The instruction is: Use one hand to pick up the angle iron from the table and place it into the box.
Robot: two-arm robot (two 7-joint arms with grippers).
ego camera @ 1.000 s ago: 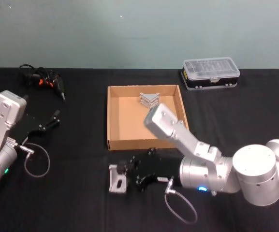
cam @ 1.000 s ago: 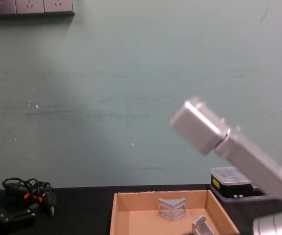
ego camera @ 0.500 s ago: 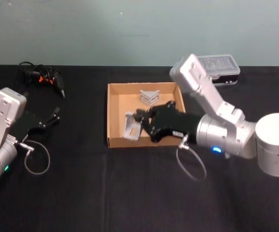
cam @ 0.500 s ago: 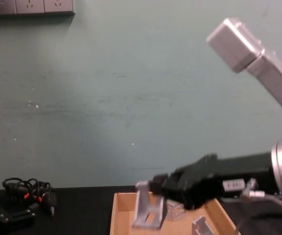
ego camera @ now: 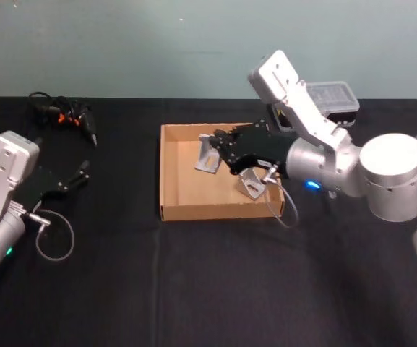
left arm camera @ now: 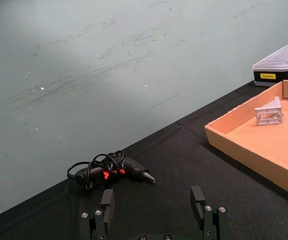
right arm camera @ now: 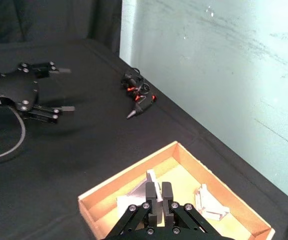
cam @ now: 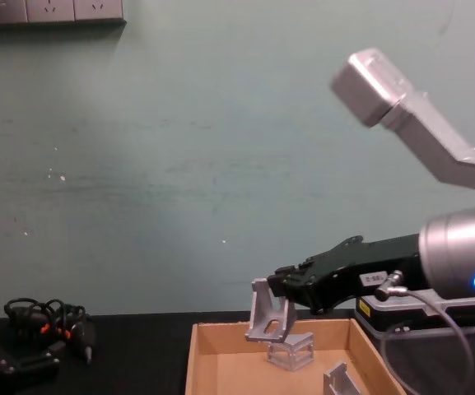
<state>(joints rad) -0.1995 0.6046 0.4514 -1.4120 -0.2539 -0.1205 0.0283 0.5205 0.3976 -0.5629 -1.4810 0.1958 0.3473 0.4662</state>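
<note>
My left gripper point(ego camera: 85, 173) sits nearest to me, parked low over the table point(ego camera: 121, 289) off to my left, well apart from the work. Its fingers point(left arm camera: 198, 202) stand wide apart with nothing between them, and a loop of grey cable point(ego camera: 53, 242) curls on the black top beside that arm.

Farther forward, in the middle of the table, lies the box point(ego camera: 168, 210), a shallow tan cardboard tray. My right gripper point(ego camera: 219, 148) reaches in over it from the right and hangs above its far half. My jaws there are closed tight on the angle iron point(ego camera: 208, 155), pinching its upper edge; the wrist view shows the grey metal point(right arm camera: 152, 187) squeezed between my two fingers point(right arm camera: 166, 192). From the chest view the angle iron point(cam: 267, 319) hangs tilted in the air, above the box's floor and not resting on it.

Two more brackets lie inside the box: one point(ego camera: 255, 186) near its right wall, under my forearm, and another point(cam: 291, 351) by the back wall, just beneath the held piece.

Beyond the box, a plastic case point(ego camera: 331, 97) with a clear lid stands at the far right, partly hidden behind my right arm. At the far left lies a tangle of black cable and a tool point(ego camera: 67, 119).
</note>
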